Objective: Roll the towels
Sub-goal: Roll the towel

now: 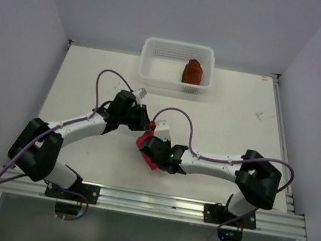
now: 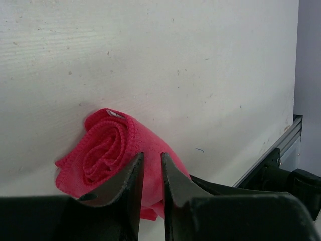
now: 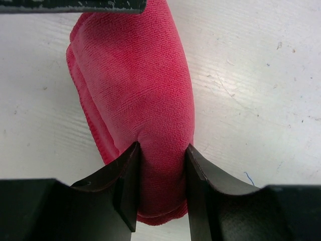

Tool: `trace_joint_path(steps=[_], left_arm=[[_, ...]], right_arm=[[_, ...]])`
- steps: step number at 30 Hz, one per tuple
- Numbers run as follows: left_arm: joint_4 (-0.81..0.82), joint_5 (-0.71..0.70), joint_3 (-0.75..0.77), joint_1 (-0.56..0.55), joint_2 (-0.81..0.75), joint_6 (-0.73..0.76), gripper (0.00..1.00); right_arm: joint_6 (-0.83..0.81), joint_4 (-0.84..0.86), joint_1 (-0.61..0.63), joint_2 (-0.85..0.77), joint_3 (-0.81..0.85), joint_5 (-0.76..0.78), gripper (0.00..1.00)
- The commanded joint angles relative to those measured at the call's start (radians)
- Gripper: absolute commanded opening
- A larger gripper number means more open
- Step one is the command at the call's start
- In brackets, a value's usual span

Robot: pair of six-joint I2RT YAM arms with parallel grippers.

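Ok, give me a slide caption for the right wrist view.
Right gripper squeezes the rolled pink towel on the white table.

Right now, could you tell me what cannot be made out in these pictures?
Top view: the pink towel is mostly hidden under the right gripper.
Left wrist view: the left gripper covers the roll's near end; whether it pinches cloth is unclear.
Top view: the brown towel in the basket is too small to judge its roll.
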Motion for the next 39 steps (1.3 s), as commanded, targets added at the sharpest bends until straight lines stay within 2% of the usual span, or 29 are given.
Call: trace_joint_path(steps=[1, 5, 14, 22, 25, 33, 35, 39], left_arm=[[0.047, 0.027, -0.010, -0.014, -0.038, 0.003, 0.24], [0.085, 0.030, -0.016, -0.037, -0.034, -0.001, 0.23], [0.127, 0.059, -0.021, -0.060, -0.038, -0.010, 0.22], [0.190, 0.077, -0.119, -0.103, 0.000, -0.040, 0.22], [0.205, 0.084, -0.156, -0.109, 0.012, -0.048, 0.21], [0.177, 0.038, -0.223, -0.114, -0.003, -0.021, 0.21], [0.177, 0.035, -0.234, -0.114, 0.002, -0.019, 0.20], [0.187, 0.025, -0.266, -0.114, 0.003, -0.020, 0.20]], right_arm=[[0.033, -0.102, 0.010, 0.033, 0.033, 0.095, 0.34], [0.076, -0.156, 0.031, 0.065, 0.070, 0.166, 0.30], [0.116, -0.298, 0.114, 0.166, 0.180, 0.308, 0.30], [0.171, -0.485, 0.178, 0.307, 0.306, 0.406, 0.30], [0.176, -0.509, 0.194, 0.343, 0.340, 0.411, 0.30], [0.151, -0.472, 0.197, 0.317, 0.346, 0.377, 0.47], [0.122, -0.423, 0.195, 0.285, 0.325, 0.360, 0.53], [0.069, -0.317, 0.198, 0.208, 0.267, 0.311, 0.59]])
